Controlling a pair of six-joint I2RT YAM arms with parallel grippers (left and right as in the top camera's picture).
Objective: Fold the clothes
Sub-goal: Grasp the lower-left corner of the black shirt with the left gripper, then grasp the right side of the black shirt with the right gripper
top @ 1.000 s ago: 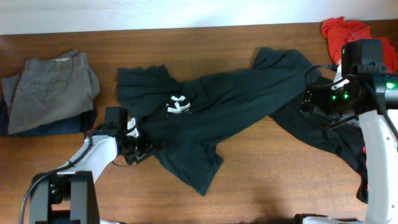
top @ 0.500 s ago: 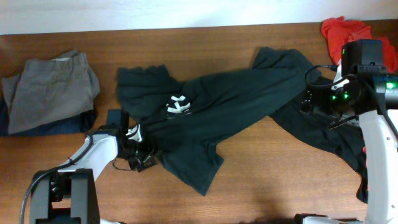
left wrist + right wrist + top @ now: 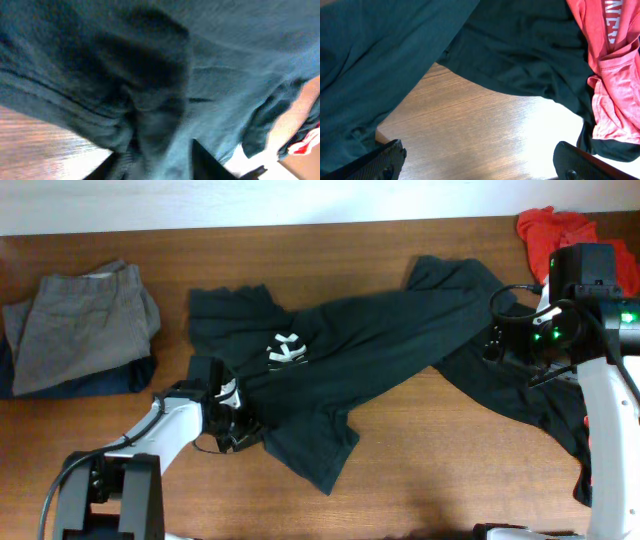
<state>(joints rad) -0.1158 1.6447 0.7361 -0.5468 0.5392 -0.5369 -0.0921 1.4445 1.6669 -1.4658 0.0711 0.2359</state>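
Note:
The black T-shirt (image 3: 380,340) lies spread and rumpled across the middle of the table, its white print (image 3: 285,350) facing up. My left gripper (image 3: 238,432) is at the shirt's lower left edge. In the left wrist view (image 3: 155,155) its jaws are drawn in around a bunched fold of the shirt (image 3: 150,100). My right gripper (image 3: 503,345) hovers over a separate black garment to the right of the shirt. In the right wrist view (image 3: 477,165) it is wide open and empty, with bare table between its fingers and that garment (image 3: 520,45) beyond them.
A red shirt with white lettering (image 3: 550,228) lies at the back right corner, touching a separate black garment at the right. Folded grey trousers (image 3: 85,320) rest on a dark blue garment (image 3: 90,383) at the left. Bare wooden table (image 3: 430,470) shows in front.
My left gripper has moved to the right and slid onto the shirt's lower left edge. The right arm and the rest of the shirt have stayed still.

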